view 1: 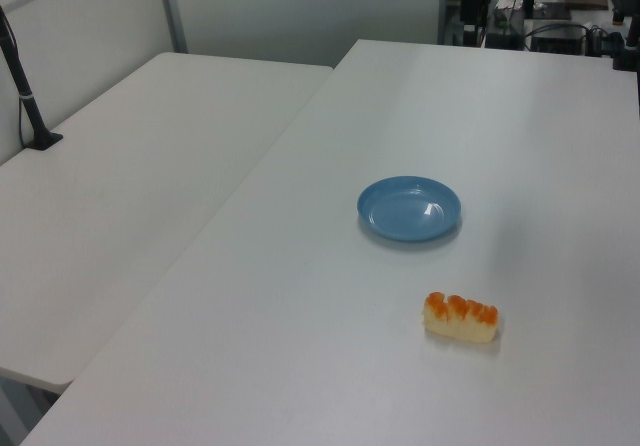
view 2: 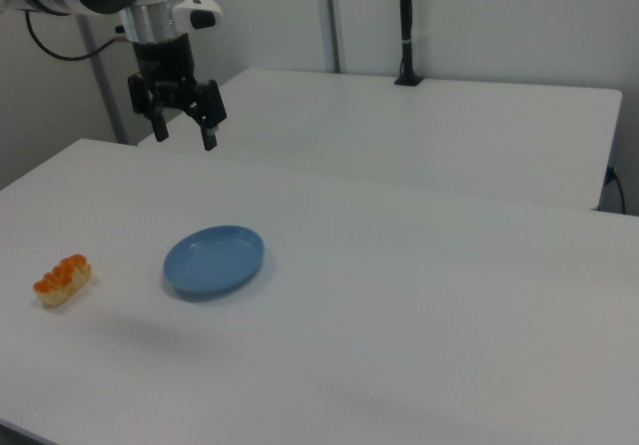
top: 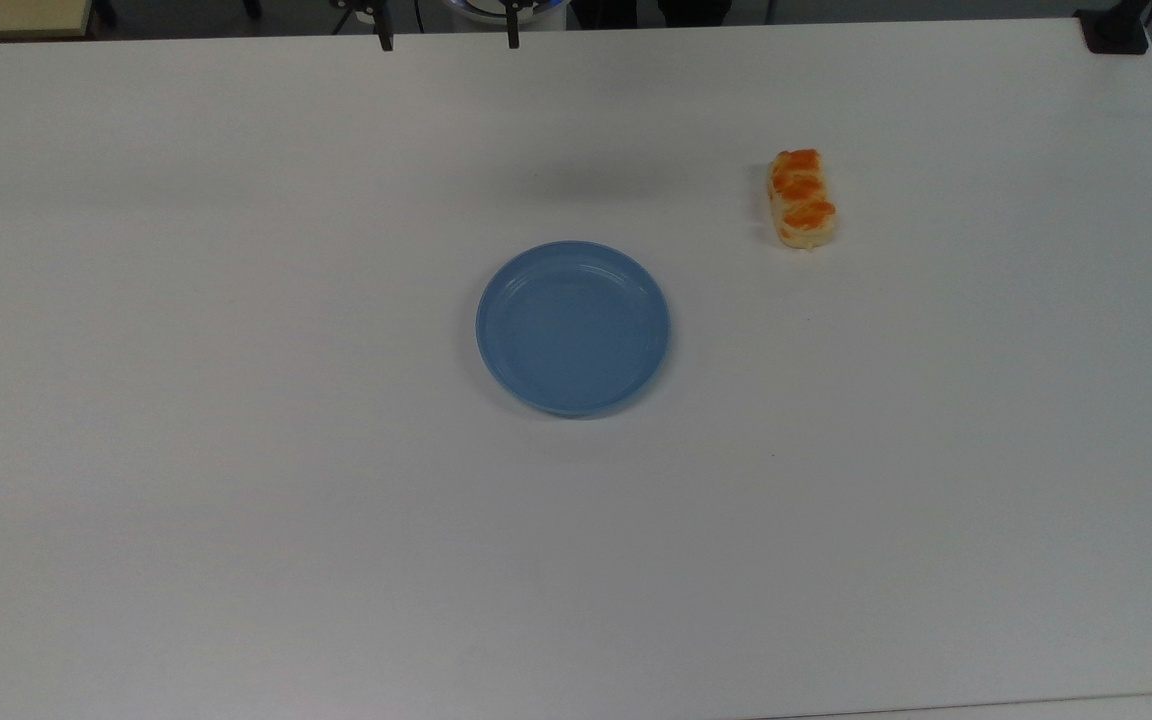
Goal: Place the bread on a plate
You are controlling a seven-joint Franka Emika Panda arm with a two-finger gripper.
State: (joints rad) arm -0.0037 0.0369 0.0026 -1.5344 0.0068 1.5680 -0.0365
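Observation:
The bread (top: 802, 198), a pale-yellow loaf with orange-brown bumps, lies on the white table toward the top view's upper right; it also appears as the bread (view 1: 461, 317) and the bread (view 2: 62, 278). The round blue plate (top: 573, 327) sits bare near the table's middle, seen too as the plate (view 1: 409, 208) and the plate (view 2: 214, 259). My gripper (view 2: 185, 136) hangs open high above the table, up and behind the plate in the right view, holding nothing. Its two fingertips (top: 385, 42) poke in at the top view's upper edge, with the gripper (top: 448, 42) far from both objects.
A second white table (view 1: 120, 196) adjoins on the left view's left, with a black post (view 1: 25, 96) clamped to it. A black clamp (top: 1116, 30) sits at the top view's upper right corner. Equipment and cables (view 1: 545, 21) stand beyond the far end.

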